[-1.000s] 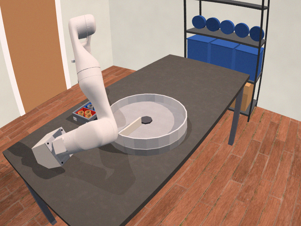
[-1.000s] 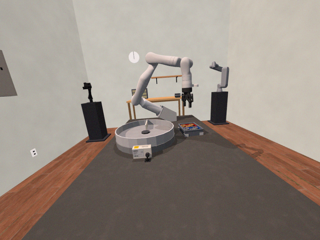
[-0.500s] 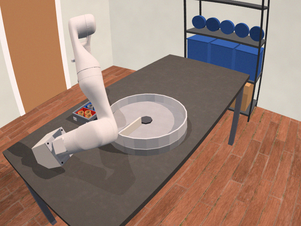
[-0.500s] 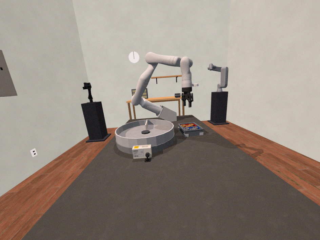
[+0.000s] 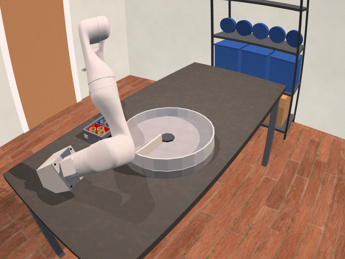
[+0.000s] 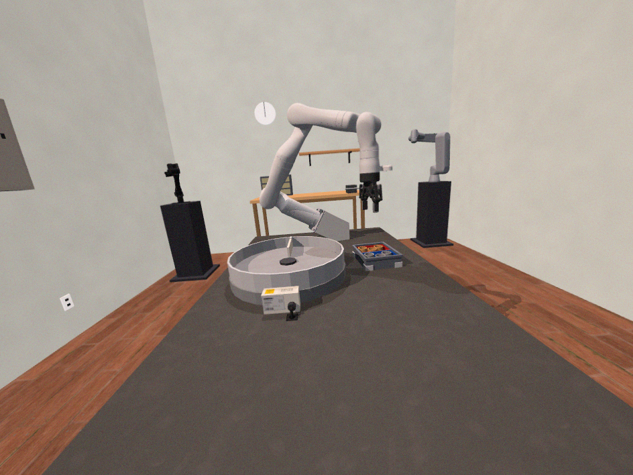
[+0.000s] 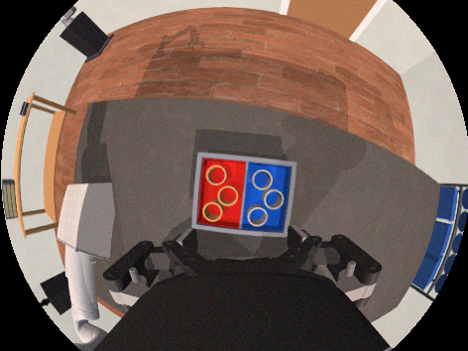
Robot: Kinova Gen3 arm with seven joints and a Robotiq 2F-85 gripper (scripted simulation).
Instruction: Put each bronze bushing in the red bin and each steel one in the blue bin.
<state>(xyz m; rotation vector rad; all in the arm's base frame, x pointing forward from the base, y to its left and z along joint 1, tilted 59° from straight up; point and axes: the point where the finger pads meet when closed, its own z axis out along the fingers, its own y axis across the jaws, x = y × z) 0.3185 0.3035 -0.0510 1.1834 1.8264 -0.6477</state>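
Observation:
My gripper (image 6: 370, 202) (image 7: 242, 238) is open and empty. It hangs high above the bin tray (image 5: 89, 134) (image 6: 381, 261), and in the top view the arm hides it. In the wrist view the red bin (image 7: 237, 217) holds three bronze bushings (image 5: 101, 133) and the blue bin (image 7: 285, 172) holds three steel bushings (image 5: 103, 122), all standing upright. The round grey turntable (image 5: 178, 165) (image 6: 286, 279) beside the tray carries no bushing that I can see. It has a dark hub (image 5: 168, 136) and a pale deflector bar (image 5: 148, 145) (image 6: 289, 245).
The arm's base block (image 5: 52, 174) sits on the dark table near its left end. A small labelled box with a knob (image 6: 279, 299) stands against the turntable wall. A shelf with blue boxes (image 5: 259, 61) stands beyond the table's far end.

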